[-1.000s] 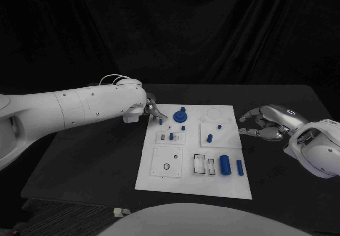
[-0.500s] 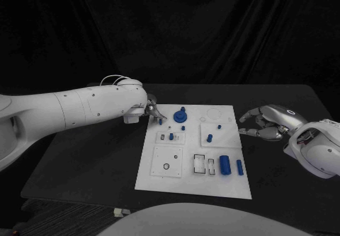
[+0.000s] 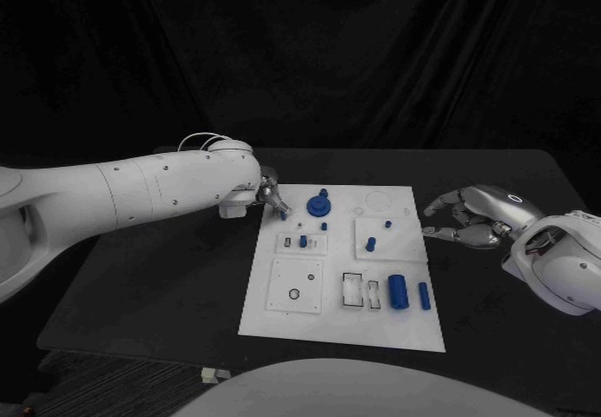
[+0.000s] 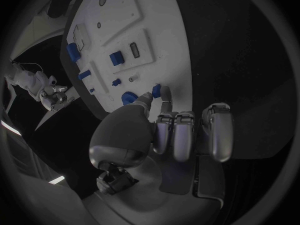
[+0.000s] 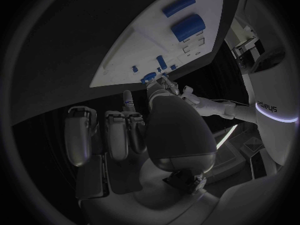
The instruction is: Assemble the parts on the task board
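Observation:
The white task board [image 3: 338,330] lies in the middle of the black table. My left hand [image 3: 266,193] hovers at the board's far left corner, thumb and finger close to a small blue peg [image 4: 156,90] that stands on the board [image 4: 156,40]. A round blue knobbed part [image 3: 320,206] sits close beside it. Small blue pegs [image 3: 371,245] stand in the middle blocks. A thick blue cylinder [image 3: 397,292] and a thinner one [image 3: 425,295] lie near the front right. My right hand [image 3: 473,217] hangs off the board's right edge, fingers curled in on nothing.
Bare black tabletop [image 3: 163,287] spreads to the left of the board and on its right around my right hand. A small pale object [image 3: 214,374] lies below the table's front left edge. My left forearm [image 3: 125,195] reaches in over the table's left side.

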You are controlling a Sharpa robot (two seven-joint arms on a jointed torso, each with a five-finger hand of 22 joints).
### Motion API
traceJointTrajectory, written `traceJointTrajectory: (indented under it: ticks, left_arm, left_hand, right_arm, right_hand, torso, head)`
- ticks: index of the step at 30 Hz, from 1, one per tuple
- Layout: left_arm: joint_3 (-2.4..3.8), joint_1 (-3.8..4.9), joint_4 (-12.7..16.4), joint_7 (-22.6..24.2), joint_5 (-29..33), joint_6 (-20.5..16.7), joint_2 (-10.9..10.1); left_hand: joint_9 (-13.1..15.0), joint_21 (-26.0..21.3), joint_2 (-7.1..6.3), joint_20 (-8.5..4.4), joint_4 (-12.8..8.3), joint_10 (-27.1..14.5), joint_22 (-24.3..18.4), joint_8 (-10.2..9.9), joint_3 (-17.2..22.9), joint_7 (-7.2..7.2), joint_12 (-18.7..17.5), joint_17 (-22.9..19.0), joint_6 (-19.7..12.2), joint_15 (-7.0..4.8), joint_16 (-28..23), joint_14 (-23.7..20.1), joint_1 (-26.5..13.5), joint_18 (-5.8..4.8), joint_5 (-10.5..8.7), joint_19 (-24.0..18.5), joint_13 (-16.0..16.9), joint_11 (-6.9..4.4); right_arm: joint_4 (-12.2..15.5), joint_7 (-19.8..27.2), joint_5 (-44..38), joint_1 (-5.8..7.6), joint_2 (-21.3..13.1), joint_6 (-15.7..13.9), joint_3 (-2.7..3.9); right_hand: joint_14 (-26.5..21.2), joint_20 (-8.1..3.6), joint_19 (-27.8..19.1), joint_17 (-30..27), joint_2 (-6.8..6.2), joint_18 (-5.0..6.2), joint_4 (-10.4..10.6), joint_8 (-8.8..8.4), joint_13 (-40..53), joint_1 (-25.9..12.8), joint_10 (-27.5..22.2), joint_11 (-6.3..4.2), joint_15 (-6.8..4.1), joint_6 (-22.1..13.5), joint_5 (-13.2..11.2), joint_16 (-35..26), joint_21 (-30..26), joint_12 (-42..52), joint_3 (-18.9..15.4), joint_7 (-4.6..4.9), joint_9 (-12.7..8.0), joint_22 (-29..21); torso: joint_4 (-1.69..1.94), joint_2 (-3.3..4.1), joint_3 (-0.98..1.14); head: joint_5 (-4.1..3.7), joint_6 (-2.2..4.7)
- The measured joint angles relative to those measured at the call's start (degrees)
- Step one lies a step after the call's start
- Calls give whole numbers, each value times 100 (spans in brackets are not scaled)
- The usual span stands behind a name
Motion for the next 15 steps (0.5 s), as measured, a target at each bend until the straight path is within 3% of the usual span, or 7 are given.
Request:
traceJointTrajectory:
  ticks: [10, 15]
  left_arm:
    - [0, -2, 7, 24, -2, 22, 0]
    - [-1, -3, 9, 29, -2, 39, 0]
  left_hand:
    - [-41, -22, -6, 0, -90, 0, 0, -59, 90, -21, 0, 0, -20, 0, 0, 0, 61, 0, 111, 0, 0, 0]
    - [-109, -22, -60, -21, -185, 0, 0, -136, 285, -32, 0, 0, -8, 0, 0, 0, 125, -1, 357, -21, 0, 0]
  right_arm:
    - [-11, -3, 1, -7, 26, 3, 0]
    - [-16, -5, 1, -10, 28, 6, 0]
  right_hand:
    - [0, 0, 0, 0, 0, 0, 16, 0, -1, 0, 0, 0, 0, 0, 0, 0, 0, 0, -16, 0, 0, -1]
    - [0, 0, 0, 0, 18, 0, 16, 0, -1, 18, 0, 0, 0, 0, 0, 0, -25, 0, -16, 0, -7, -1]
  torso:
    - [1, 0, -1]
    - [1, 0, 0]
  head:
    - [17, 0]
    - [26, 0]
